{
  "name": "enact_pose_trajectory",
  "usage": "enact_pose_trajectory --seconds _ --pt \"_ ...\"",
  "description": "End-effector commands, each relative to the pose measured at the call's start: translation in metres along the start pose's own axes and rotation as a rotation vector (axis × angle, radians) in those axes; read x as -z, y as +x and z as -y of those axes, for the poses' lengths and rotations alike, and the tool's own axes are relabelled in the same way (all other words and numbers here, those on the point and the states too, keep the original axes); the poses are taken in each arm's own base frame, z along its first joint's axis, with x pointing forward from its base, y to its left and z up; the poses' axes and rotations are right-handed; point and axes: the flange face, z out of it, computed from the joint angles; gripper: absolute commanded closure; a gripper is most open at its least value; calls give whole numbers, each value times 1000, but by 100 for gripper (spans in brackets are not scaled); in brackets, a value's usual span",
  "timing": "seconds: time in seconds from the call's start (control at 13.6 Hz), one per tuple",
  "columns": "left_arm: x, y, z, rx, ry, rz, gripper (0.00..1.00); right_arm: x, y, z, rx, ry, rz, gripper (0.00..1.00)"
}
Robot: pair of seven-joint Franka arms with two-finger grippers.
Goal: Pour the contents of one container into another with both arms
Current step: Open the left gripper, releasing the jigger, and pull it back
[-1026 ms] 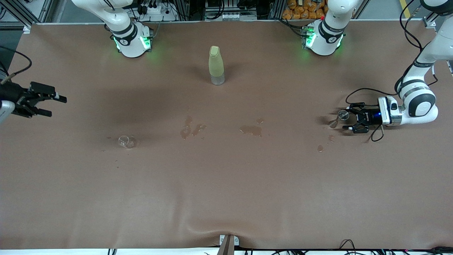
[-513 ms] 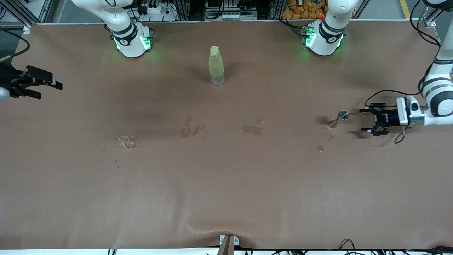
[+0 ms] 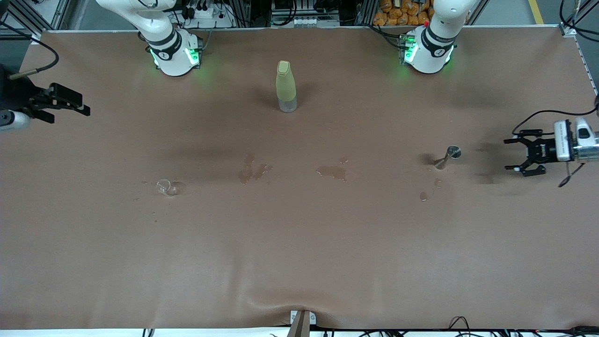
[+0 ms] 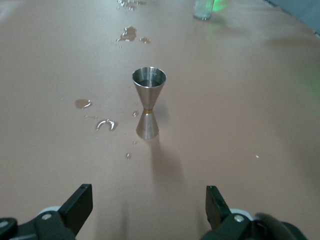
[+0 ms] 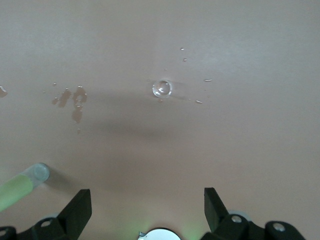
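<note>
Both grippers hold nothing, fingers spread wide. The left gripper [image 3: 514,155] hangs over the table's left-arm end, apart from the upright jigger [image 3: 448,156]. The right gripper [image 3: 70,104] sits over the right-arm end, well apart from the cup [image 3: 164,186], which stands nearer the front camera. Both containers stand released and wet patches [image 3: 333,172] lie between them, so the pour looks finished. The bottle also stands on the table [image 3: 299,262].
</note>
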Motion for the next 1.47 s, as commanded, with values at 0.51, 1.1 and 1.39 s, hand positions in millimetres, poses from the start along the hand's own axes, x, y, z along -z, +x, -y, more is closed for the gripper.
enact_pose_trajectory --seconds 0.51,1.1,1.39 --pt "113 177 17 -101 -20 313 0 32 4 -38 -89 -70 -55 0" --pt "118 278 49 66 -4 472 0 31 6 -46 -124 -77 -97 0" --pt "114 311 48 273 57 500 0 26 10 -30 -142 -75 -94 0"
